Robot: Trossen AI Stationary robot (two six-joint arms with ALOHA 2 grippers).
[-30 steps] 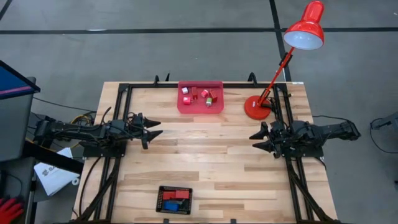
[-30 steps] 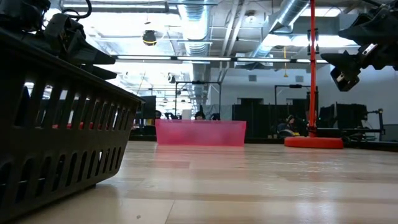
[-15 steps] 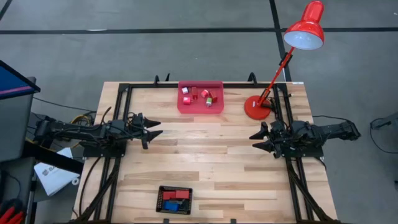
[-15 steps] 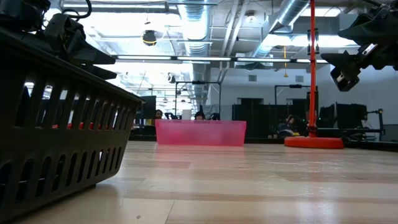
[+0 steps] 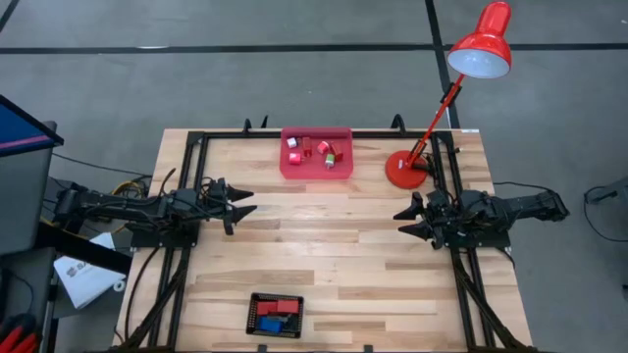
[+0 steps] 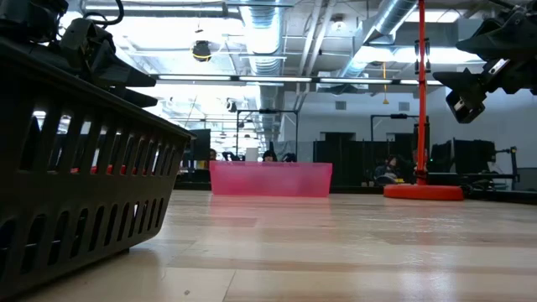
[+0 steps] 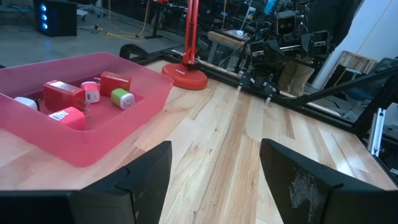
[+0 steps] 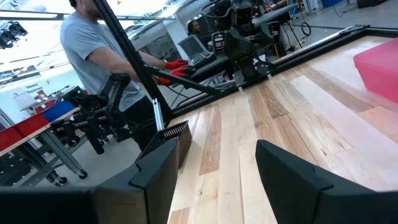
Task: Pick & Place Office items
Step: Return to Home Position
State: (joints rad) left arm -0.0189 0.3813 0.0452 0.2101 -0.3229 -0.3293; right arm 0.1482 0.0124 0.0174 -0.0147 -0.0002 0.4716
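Several small office items (image 5: 312,151), red blocks and red-and-white pieces with one green-ended bit, lie inside a translucent pink tray (image 5: 316,169) at the table's far edge; the left wrist view shows them (image 7: 81,99) on the tray's floor. More red blocks and one blue block (image 5: 275,314) lie in a black slotted basket (image 5: 257,329) at the near edge. My left gripper (image 5: 245,199) hovers open over the table's left side, above the wood, pointing right. My right gripper (image 5: 403,220) hovers open over the right side, pointing left. Neither touches anything.
A red desk lamp stands on its round base (image 5: 404,169) at the far right, its arm leaning right over the table edge. The black basket (image 6: 75,176) fills the low view's left. A person in a grey shirt with red gloves (image 8: 99,50) stands beyond the table's left side.
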